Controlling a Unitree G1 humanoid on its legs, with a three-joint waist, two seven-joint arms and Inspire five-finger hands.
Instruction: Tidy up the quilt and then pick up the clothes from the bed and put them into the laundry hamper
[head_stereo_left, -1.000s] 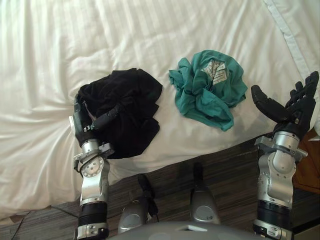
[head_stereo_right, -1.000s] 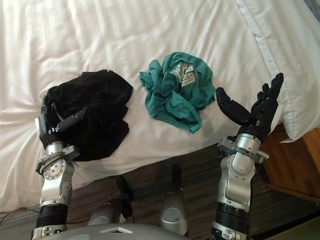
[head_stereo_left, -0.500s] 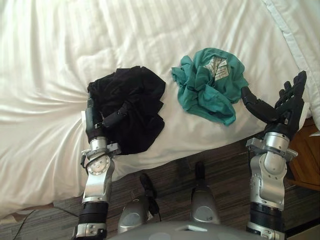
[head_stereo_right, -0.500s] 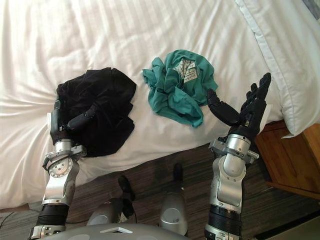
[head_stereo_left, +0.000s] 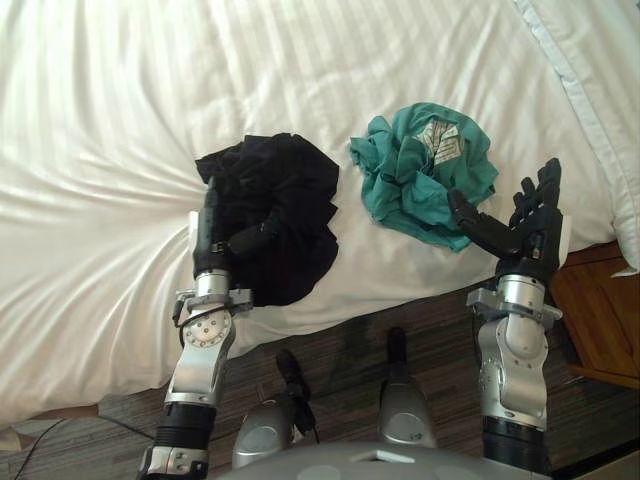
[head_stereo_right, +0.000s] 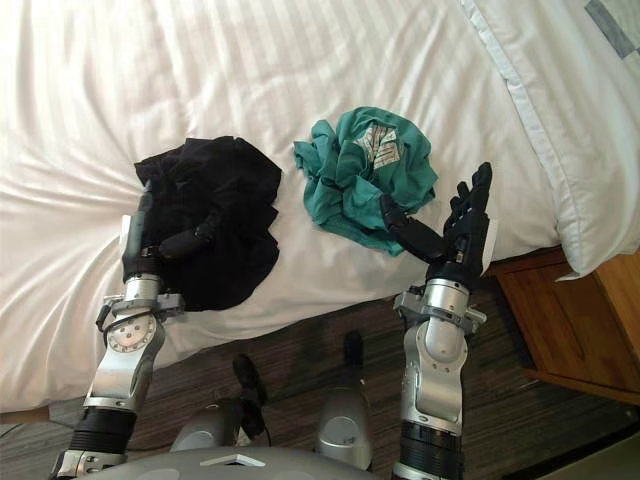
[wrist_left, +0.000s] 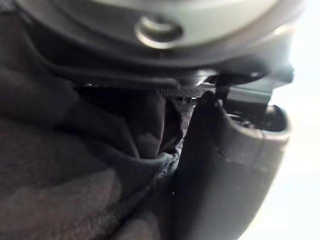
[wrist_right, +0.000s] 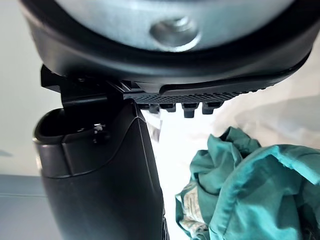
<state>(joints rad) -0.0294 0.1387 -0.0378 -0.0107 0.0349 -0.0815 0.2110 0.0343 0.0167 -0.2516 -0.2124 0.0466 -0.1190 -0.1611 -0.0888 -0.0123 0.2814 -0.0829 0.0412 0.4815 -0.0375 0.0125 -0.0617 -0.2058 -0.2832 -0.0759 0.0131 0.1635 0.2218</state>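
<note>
A crumpled black cloth garment (head_stereo_left: 290, 190) lies in a loose heap near the close edge of the white striped quilt (head_stereo_left: 120, 120). To its right, apart from it, sits a bunched teal cloth garment (head_stereo_left: 410, 185) with a small pale printed label showing on its far side. Both rest on the bed; neither is lifted.

The left hand (head_stereo_left: 211, 252) stands at the black heap's left near edge. Its fingers (head_stereo_left: 208, 205) are straight and together, pointing away from the robot along the cloth's left border, and its thumb (head_stereo_left: 255, 238) is stretched out to the right over the dark fabric. The left wrist view shows black folds lying between thumb and palm, not clamped.

The right hand (head_stereo_left: 522, 240) is held up just right of the teal garment at the bed's near edge, palm turned left, fingers straight and fanned, thumb reaching towards the teal cloth. Whether the thumb tip touches the fabric cannot be told.

A white pillow (head_stereo_right: 560, 130) lies at the far right. A brown wooden nightstand (head_stereo_right: 570, 320) stands beside the bed on dark striped carpet (head_stereo_left: 335, 335).
</note>
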